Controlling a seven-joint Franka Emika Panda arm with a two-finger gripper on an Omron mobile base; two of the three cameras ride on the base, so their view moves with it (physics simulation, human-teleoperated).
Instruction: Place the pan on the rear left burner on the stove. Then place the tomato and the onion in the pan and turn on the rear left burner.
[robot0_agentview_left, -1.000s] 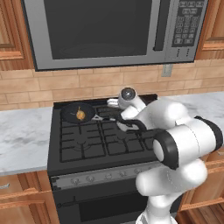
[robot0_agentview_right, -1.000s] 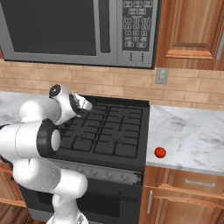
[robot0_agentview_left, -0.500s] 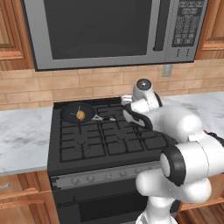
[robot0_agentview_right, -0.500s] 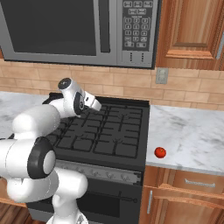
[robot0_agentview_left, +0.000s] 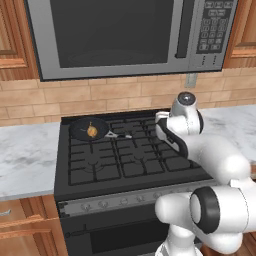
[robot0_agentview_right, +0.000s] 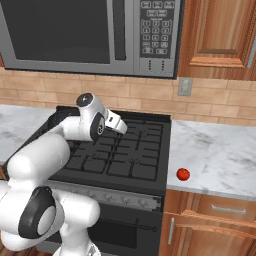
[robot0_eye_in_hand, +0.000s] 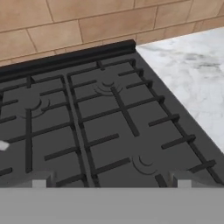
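1. On the stove's (robot0_agentview_left: 125, 160) rear left burner (robot0_agentview_left: 85, 134) sits the pan (robot0_agentview_left: 89, 129), onion (robot0_agentview_left: 92, 131) inside, handle pointing right.
2. Tomato (robot0_agentview_right: 183, 174) lies on the marble counter (robot0_agentview_right: 220, 155) right of the stove, near its front edge.
3. Tool (robot0_agentview_right: 122, 128) hovers over the grates, spread fully wide, holding nothing.

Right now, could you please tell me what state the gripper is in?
Gripper: open, holding nothing, above the stove grates.
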